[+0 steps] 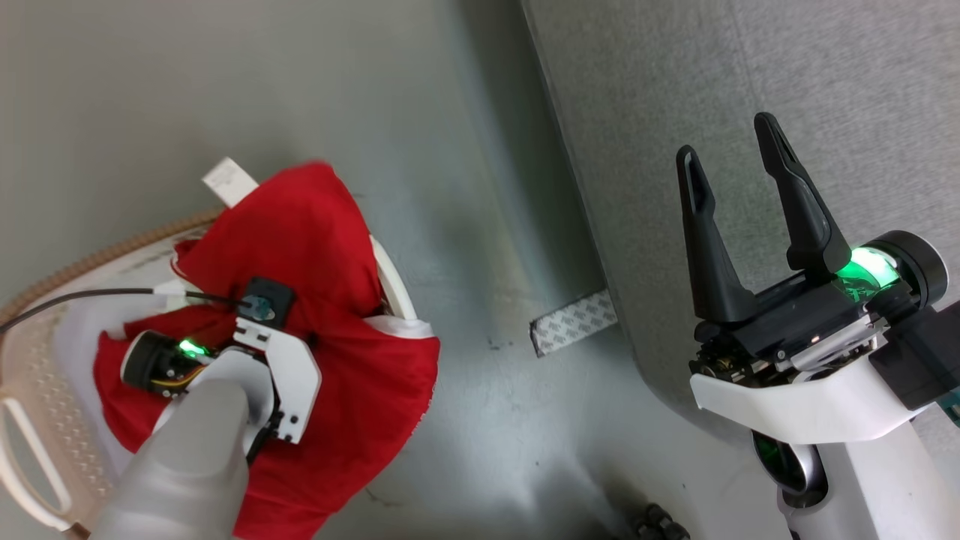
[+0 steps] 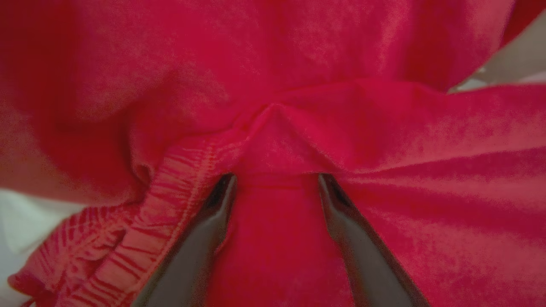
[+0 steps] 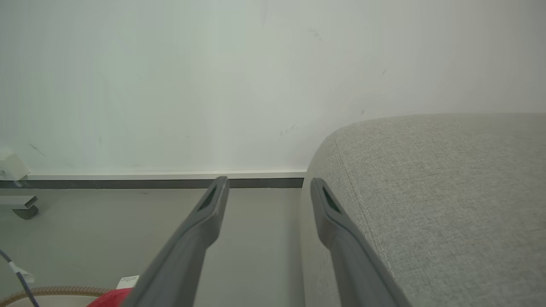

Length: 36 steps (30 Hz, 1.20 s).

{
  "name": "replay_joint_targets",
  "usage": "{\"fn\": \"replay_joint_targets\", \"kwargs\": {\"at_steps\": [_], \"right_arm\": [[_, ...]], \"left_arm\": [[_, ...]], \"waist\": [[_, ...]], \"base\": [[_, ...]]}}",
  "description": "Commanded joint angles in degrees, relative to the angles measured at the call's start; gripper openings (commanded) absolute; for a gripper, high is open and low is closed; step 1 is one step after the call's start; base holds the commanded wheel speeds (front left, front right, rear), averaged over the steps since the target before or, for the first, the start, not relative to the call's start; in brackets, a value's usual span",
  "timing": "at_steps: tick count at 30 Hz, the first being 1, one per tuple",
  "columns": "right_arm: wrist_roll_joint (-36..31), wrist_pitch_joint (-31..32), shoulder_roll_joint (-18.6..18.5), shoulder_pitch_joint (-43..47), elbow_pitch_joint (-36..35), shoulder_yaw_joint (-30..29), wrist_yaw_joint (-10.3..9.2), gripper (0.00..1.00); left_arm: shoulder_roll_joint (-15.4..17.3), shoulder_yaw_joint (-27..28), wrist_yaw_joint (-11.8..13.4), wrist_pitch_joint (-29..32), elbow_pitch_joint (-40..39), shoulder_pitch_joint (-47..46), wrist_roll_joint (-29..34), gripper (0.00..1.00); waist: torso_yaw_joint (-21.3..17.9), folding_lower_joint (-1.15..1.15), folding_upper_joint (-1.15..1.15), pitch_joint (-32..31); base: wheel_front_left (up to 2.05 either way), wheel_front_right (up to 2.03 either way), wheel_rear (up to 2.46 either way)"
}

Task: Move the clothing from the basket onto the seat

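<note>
The red clothing is heaped in the cream basket at the lower left and spills over its right rim. My left arm reaches down into the heap. In the left wrist view the left gripper is open, its fingers apart and pushed into the clothing, with a fold of fabric between the tips. A stretchy hem shows at the lower left there. My right gripper stands open and empty over the edge of the grey seat. The right wrist view shows the right gripper, the seat and a corner of clothing.
Grey floor lies between basket and seat, with a patch of patterned tape at the seat's base. A white label sticks up from the clothing. A black cable crosses the basket. Beyond are a pale wall and skirting.
</note>
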Motion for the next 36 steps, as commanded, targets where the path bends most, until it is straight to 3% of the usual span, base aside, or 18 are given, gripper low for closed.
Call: {"fn": "replay_joint_targets", "kwargs": {"at_steps": [1,2,4,11,18,36], "right_arm": [[0.3,0.0,0.2,-0.6,-0.4,-0.1,-0.12,1.0],[0.2,0.0,0.2,-0.6,-0.5,-0.2,-0.12,1.0],[0.0,0.0,0.2,-0.3,-0.4,-0.3,-0.12,1.0],[-0.8,0.0,0.2,1.2,0.7,-1.3,-0.12,1.0],[-1.1,0.0,0.2,2.5,2.0,-2.4,-0.12,1.0],[-2.5,0.0,-0.5,12.4,6.8,-4.9,-0.12,1.0]], "left_arm": [[0.4,-0.6,-0.2,-0.2,0.9,-0.2,-0.6,0.49],[0.3,-1.2,-0.2,-0.5,1.3,-0.4,-1.0,0.2],[-0.2,-2.8,-0.2,-0.8,2.2,-0.1,-1.9,0.0],[-1.4,-6.0,-0.2,-6.4,2.1,0.2,-7.3,0.0],[-2.6,-7.2,-0.2,-14.1,0.2,1.1,-12.7,0.0],[-5.8,-7.2,0.1,-19.0,-8.2,12.5,-20.9,0.0]], "waist": [[-0.8,-0.01,0.0,1.8],[-0.9,-0.01,0.0,2.1],[-1.0,-0.01,0.0,2.3],[0.6,-0.01,0.0,0.3],[3.0,-0.01,0.0,-5.8],[10.2,-0.01,0.0,-29.7]], "base": [[0.0,0.0,0.0],[0.0,0.0,0.0],[0.0,0.0,0.0],[0.0,0.0,0.0],[0.0,0.0,0.0],[0.0,0.0,0.0]]}}
